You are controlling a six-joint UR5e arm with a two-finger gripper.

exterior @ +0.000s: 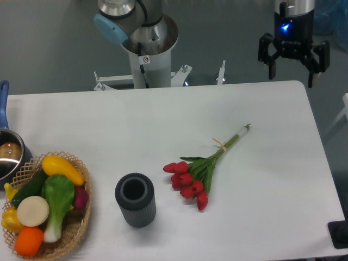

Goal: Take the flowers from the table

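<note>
- Cup [135,199]: I see a dark grey ribbed cylinder, open at the top, standing upright on the near middle of the table, just left of the flowers and apart from them.
- Basket [80,223]: woven, at the near left corner, holding a yellow squash [63,168], a green-and-white leafy vegetable [57,200], an orange fruit [28,241], a pale round disc [32,211] and other produce I cannot name with certainty.
- Flowers [190,182]: a small bunch of red tulips, heads clustered and pointing toward the near left, green leaves fanning behind them. The long green stems run up and to the right, tied with pale string [219,143] partway along, ending in a pale cut tip. The bunch lies flat on the table, right of centre, touching nothing else.
- Pot [10,155]: metal, with a blue handle, at the left edge behind the basket, partly out of frame.
- Table [272,217]: white, smooth, rounded corners; it fills most of my view.
- Arm base [147,54]: pale pedestal bolted behind the far edge, with a blue-capped joint above.
- Gripper [292,64]: black, blue light lit, hanging beyond the far right corner, well apart from the flowers; fingers spread, nothing between them.
- Floor: grey, behind the table.
</note>
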